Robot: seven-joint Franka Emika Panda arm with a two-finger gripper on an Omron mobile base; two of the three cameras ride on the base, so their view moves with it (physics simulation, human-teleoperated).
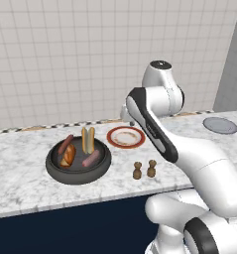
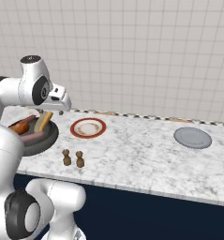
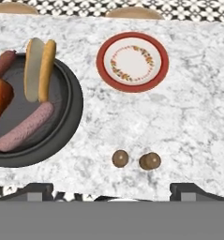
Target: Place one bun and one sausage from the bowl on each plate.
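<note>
Gripper (image 3: 111, 190) is empty, fingers spread wide, hovering above the counter's (image 3: 193, 117) front edge over the two small brown shakers (image 3: 137, 160). Bowl (image 3: 69, 126) sits off to the fingers' left in the hand view. Both buns and both sausages are in it, both plates bare. The hot-dog bun (image 3: 38, 68) lies long axis front-to-back. Red-rimmed plate (image 3: 132, 62) lies straight ahead toward the back edge; grey plate (image 2: 192, 138) sits well apart at the counter's right end.

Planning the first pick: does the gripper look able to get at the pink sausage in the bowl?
Probably yes. The gripper is open above the counter, and the pink sausage lies uncovered near the bowl's rim, nothing over it.
</note>
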